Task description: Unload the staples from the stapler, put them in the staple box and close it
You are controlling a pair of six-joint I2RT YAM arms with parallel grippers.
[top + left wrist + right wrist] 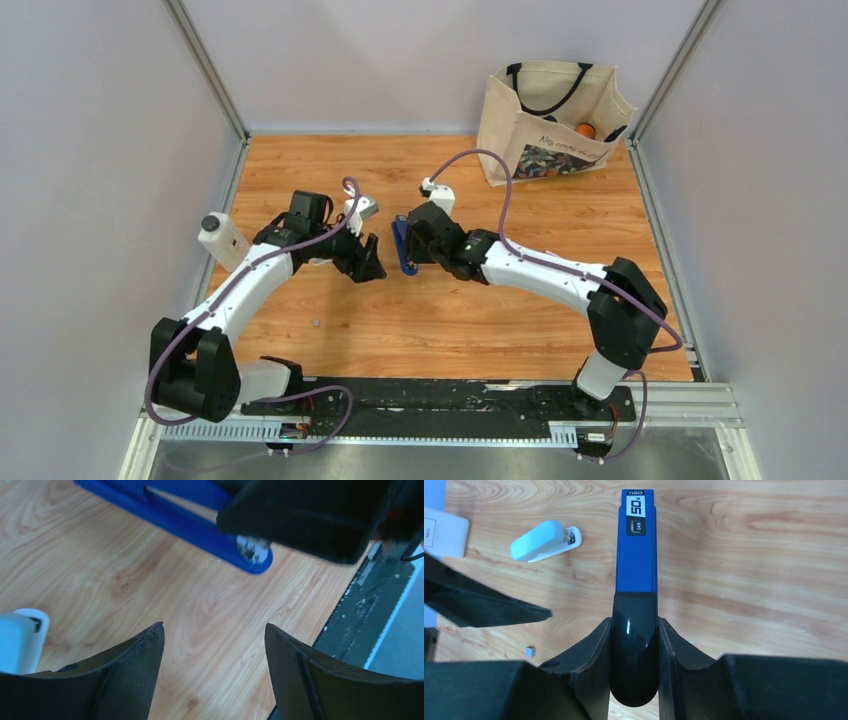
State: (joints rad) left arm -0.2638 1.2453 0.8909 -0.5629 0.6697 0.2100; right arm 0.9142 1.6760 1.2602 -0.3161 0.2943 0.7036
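The blue stapler points away from my right gripper, which is shut on its black rear part. From above, the stapler sits mid-table at the tip of the right gripper. My left gripper is open and empty, just left of the stapler and apart from it; from above the left gripper is seen there too. A tiny grey piece of staples lies loose on the wood, also seen from above.
A small white object lies on the wood beyond the left fingers, and a white item sits at the table's left edge. A cloth tote bag stands at the back right. Grey walls enclose the table.
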